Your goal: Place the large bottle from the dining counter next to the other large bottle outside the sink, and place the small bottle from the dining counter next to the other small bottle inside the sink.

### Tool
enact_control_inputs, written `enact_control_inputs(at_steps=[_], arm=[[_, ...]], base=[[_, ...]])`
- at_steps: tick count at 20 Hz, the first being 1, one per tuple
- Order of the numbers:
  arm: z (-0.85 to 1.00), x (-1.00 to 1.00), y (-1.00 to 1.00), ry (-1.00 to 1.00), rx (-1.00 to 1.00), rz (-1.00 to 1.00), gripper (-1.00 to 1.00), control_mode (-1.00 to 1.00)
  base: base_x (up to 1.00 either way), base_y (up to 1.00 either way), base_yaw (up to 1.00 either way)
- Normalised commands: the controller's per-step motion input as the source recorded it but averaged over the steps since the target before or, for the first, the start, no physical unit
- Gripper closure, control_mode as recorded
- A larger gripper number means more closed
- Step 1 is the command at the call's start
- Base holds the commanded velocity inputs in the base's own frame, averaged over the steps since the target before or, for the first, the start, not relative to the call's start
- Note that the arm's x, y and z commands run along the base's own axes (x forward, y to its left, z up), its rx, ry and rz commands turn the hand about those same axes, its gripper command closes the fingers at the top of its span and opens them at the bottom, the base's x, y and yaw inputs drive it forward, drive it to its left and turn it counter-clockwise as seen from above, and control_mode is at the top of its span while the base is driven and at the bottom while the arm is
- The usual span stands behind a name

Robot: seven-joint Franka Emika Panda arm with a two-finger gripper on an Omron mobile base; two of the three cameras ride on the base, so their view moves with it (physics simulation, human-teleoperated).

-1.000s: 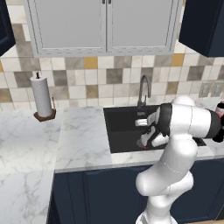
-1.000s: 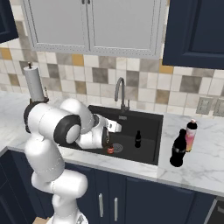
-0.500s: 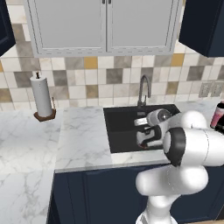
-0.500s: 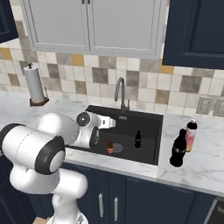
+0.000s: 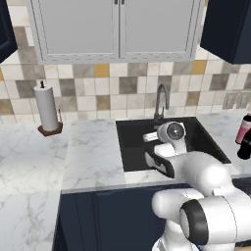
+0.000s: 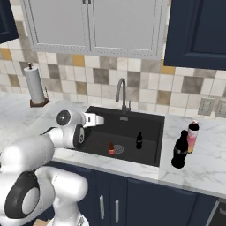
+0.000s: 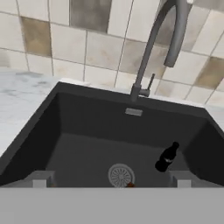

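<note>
Left base view: arm folded over the front of the sink (image 5: 132, 147), its hand above the basin's near half. Grey faucet (image 5: 160, 100) rises behind the basin. Paper towel roll (image 5: 47, 109) stands on the worktop at left, by the tiled wall. At far right edge, other large bottle (image 5: 243, 129) w/ the large bottle (image 5: 244, 149) just in front, both cut off by the frame.

Right base view: gripper (image 6: 98, 119) points over the sink's left part, holding nothing. Small bottle (image 6: 111, 148) upright on the basin floor, other small bottle (image 6: 139, 140) near it to the right, apart. On the worktop right of the sink, black large bottle stands just beside the pinkish-red one, outside the basin.

Hand view: finger tips (image 7: 40, 179) far apart at bottom corners, jaws wide, nothing between. Near-black small bottle stands on the basin floor right of the drain (image 7: 120, 174); a sliver of the brownish-red one's top shows at the bottom, by the drain.
</note>
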Motion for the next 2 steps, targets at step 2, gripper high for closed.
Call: enact_control_inputs(at_steps=[2], arm=[[0.31, -0.47, 0.33, -0.02, -0.03, 0.0, -1.0, -1.0]], base=[[0.0, 0.0, 0.0]])
